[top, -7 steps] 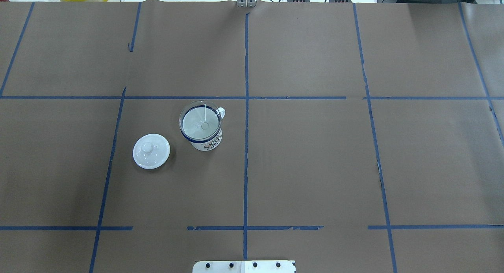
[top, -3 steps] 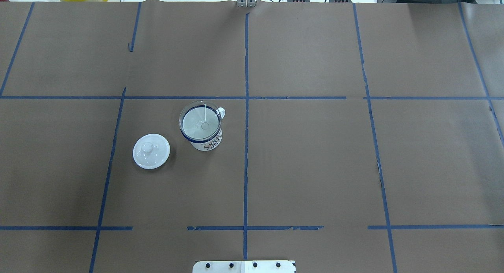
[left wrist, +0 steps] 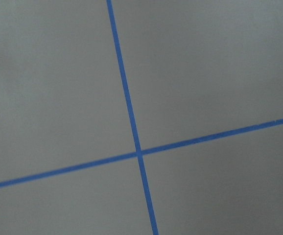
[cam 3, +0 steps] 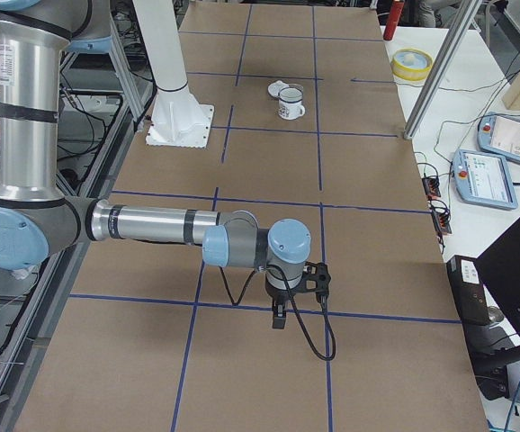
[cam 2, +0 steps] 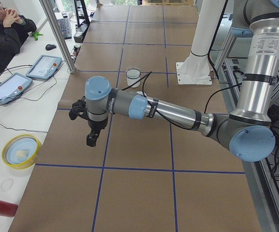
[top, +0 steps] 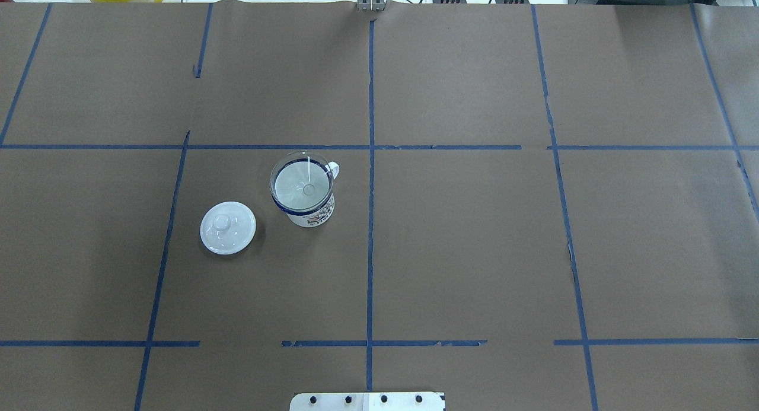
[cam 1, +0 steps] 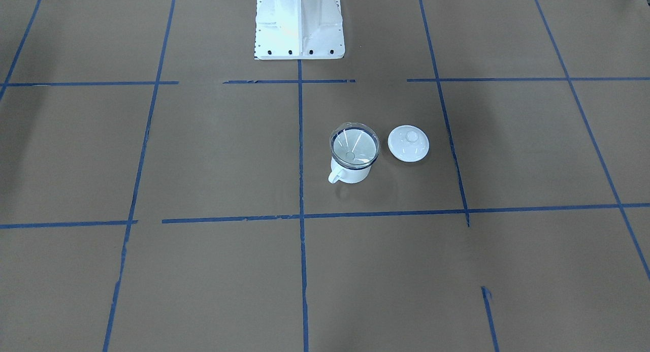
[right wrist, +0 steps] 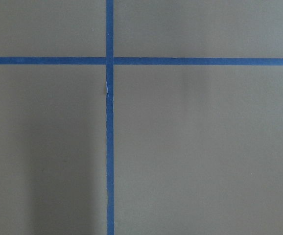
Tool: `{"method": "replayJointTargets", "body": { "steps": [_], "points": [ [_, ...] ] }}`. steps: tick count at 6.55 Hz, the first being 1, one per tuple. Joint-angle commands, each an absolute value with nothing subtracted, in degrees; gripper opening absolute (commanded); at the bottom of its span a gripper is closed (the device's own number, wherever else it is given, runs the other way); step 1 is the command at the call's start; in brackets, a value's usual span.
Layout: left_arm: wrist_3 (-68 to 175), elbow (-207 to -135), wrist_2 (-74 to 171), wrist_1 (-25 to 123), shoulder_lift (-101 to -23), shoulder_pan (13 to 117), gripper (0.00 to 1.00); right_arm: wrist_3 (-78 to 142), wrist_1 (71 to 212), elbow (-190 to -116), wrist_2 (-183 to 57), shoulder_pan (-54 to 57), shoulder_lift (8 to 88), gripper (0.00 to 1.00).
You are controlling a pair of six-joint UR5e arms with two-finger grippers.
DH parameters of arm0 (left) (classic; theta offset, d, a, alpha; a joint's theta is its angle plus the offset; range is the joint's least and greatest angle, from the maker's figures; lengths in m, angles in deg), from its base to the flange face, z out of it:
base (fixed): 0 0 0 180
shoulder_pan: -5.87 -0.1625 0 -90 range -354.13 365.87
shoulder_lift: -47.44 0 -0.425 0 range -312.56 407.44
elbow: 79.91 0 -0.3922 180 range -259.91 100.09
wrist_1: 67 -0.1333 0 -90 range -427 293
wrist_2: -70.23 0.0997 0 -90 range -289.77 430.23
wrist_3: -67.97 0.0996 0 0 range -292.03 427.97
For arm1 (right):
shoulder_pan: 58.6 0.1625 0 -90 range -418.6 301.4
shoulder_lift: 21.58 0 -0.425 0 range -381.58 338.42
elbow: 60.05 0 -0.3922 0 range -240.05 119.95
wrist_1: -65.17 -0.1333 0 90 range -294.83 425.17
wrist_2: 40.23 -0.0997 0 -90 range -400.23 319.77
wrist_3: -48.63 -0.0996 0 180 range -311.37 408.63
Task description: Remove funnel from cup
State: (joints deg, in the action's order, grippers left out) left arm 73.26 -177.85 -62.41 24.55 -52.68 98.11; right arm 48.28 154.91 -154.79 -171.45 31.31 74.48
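so the funnel (top: 301,184) is sitting in the cup (top: 312,216), wide rim resting on the cup's blue lip and spout pointing straight down inside, so its long axis is vertical and it basically wants a straight lift up. The cup's handle (top: 334,169) sticks out on the side away from the robot, angled a bit to the robot's right. A white knobbed lid (top: 228,228) lies just beside the cup on the robot's left, slightly nearer the robot, not touching it. Neither gripper is close: the left gripper (cam 2: 92,138) hangs pointing down well apart from the cup, off on the cup's left, and the right gripper (cam 3: 280,317) hangs well apart on the cup's right, farther off by the look of it. Both only show up in the side views, so I can't tell whether either pair of jaws is open or closed, and the wrist cams just see crossed blue tape (left wrist: 137,152), no cup. My read: the funnel is fully seated and the left arm is the nearer one. From its jaws the funnel lies off to the right, so it'd have to cross over, come in above the cup and pinch the funnel's rim. Worry is the thin clear rim slipping, or the cup getting dragged up or tipped if the funnel sticks
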Motion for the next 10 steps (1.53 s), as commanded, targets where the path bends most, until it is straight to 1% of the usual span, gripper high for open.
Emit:
{"method": "replayJointTargets", "body": {
  "steps": [1, 2, 3, 4, 5, 6, 7, 8, 9, 10],
  "points": [
    [61.7, -179.0, -61.4, 33.2, -55.2, 98.2, 1.0, 48.3, 154.9, -154.8, -171.5, 31.3, 74.5, 1.0],
    [44.2, -179.8, -65.8, 38.2, -55.9, 96.6, 1.0, 48.3, 154.9, -154.8, -171.5, 31.3, 74.5, 1.0],
    [35.3, -181.9, -66.3, 40.7, -56.9, 91.1, 1.0, 48.3, 154.9, -154.8, -171.5, 31.3, 74.5, 1.0],
    [31.1, -184.1, -59.6, 40.7, -59.8, 81.9, 1.0, 48.3, 154.9, -154.8, -171.5, 31.3, 74.5, 1.0],
    [20.4, -183.8, -55.0, 40.6, -63.5, 73.0, 1.0, 48.3, 154.9, -154.8, -171.5, 31.3, 74.5, 1.0],
    [13.9, -182.8, -54.2, 40.0, -67.8, 67.9, 1.0, 48.3, 154.9, -154.8, -171.5, 31.3, 74.5, 1.0],
    [3.8, -182.7, -54.0, 35.7, -71.5, 62.7, 1.0, 48.3, 154.9, -154.8, -171.5, 31.3, 74.5, 1.0],
    [-2.6, -180.9, -51.5, 25.6, -80.2, 57.8, 1.0, 48.3, 154.9, -154.8, -171.5, 31.3, 74.5, 1.0],
    [-9.1, -178.5, -47.9, 20.2, -86.6, 51.5, 1.0, 48.3, 154.9, -154.8, -171.5, 31.3, 74.5, 1.0],
    [-13.7, -173.9, -46.3, 20.2, -90.8, 48.7, 1.0, 48.3, 154.9, -154.8, -171.5, 31.3, 74.5, 1.0]
  ]
}}
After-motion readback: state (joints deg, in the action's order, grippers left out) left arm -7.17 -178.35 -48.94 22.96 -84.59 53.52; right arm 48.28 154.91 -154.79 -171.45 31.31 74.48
